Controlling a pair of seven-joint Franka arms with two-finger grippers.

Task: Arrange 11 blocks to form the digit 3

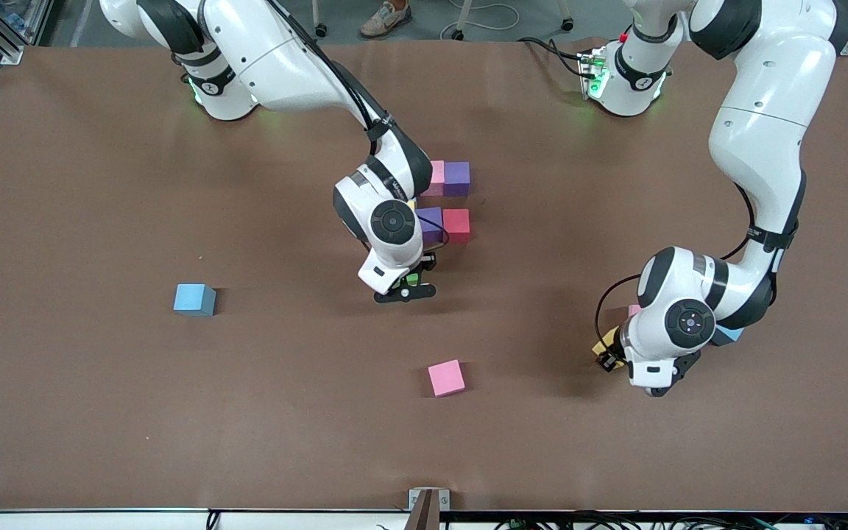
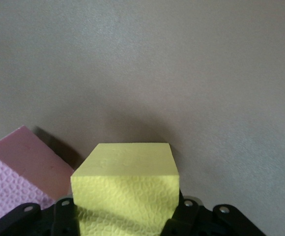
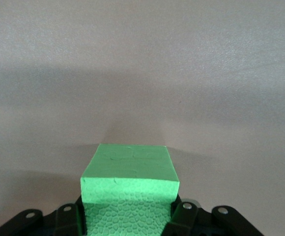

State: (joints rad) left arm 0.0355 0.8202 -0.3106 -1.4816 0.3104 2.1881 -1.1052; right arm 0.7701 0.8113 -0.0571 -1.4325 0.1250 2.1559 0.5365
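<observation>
Right gripper (image 1: 411, 283) sat at table centre, jaws clamped on a green block (image 3: 129, 189), just nearer the camera than the cluster.

The cluster: a pink block (image 1: 436, 177) touching a purple block (image 1: 457, 178) at its 3 o'clock; at their 6 o'clock, a second purple block (image 1: 431, 223) touching a red block (image 1: 456, 224). The arm hid the rest.

Left gripper (image 1: 610, 352) sat low toward the left arm's end, jaws closed on a yellow block (image 2: 127, 189), with another pink block (image 2: 19, 169) just beside it.

Loose on the table (image 1: 100, 412): a blue block (image 1: 194, 299) at the green block's 9 o'clock, and a lone pink block (image 1: 445, 377) at its 6 o'clock.
</observation>
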